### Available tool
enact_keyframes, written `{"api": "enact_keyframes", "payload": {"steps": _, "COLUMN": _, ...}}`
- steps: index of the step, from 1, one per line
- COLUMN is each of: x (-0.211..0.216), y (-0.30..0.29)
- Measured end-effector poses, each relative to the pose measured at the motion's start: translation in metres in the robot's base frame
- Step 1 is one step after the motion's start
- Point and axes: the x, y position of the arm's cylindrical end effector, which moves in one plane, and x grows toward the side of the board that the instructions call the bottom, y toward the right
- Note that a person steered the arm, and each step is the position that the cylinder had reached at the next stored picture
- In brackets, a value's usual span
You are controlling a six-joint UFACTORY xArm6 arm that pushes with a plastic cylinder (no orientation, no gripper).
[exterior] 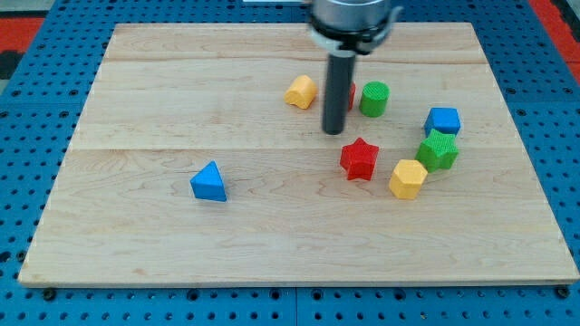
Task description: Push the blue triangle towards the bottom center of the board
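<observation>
Wood grain runs across the pale plank board (pixel 272 235), which is set on a blue pegboard (pixel 27 109). Smooth plastic blocks are scattered on it: a blue triangle (pixel 209 182) lies alone at the view's lower left, well apart from my tip (pixel 333 132). The tip, the end of a straight dark rod, grasps nothing and touches no block; it is seen between a yellow block (pixel 301 91) and a green cylinder (pixel 373 98), just above a red star (pixel 359 158). A blue cube (pixel 443 120), green star (pixel 438 149) and yellow hexagon (pixel 407 178) are clustered at the right.
</observation>
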Motion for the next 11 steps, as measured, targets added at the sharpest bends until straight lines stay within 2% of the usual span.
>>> {"api": "enact_keyframes", "payload": {"steps": 1, "x": 0.007, "y": -0.084}}
{"api": "enact_keyframes", "payload": {"steps": 2, "x": 0.012, "y": -0.126}}
{"api": "enact_keyframes", "payload": {"steps": 3, "x": 0.025, "y": -0.143}}
{"api": "enact_keyframes", "payload": {"steps": 4, "x": 0.091, "y": -0.144}}
{"api": "enact_keyframes", "payload": {"steps": 5, "x": 0.093, "y": -0.145}}
{"api": "enact_keyframes", "payload": {"steps": 6, "x": 0.091, "y": -0.12}}
{"api": "enact_keyframes", "payload": {"steps": 7, "x": 0.061, "y": -0.045}}
{"api": "enact_keyframes", "payload": {"steps": 8, "x": 0.059, "y": -0.05}}
{"api": "enact_keyframes", "payload": {"steps": 9, "x": 0.048, "y": -0.12}}
{"api": "enact_keyframes", "payload": {"steps": 10, "x": 0.061, "y": -0.201}}
{"api": "enact_keyframes", "payload": {"steps": 11, "x": 0.149, "y": -0.198}}
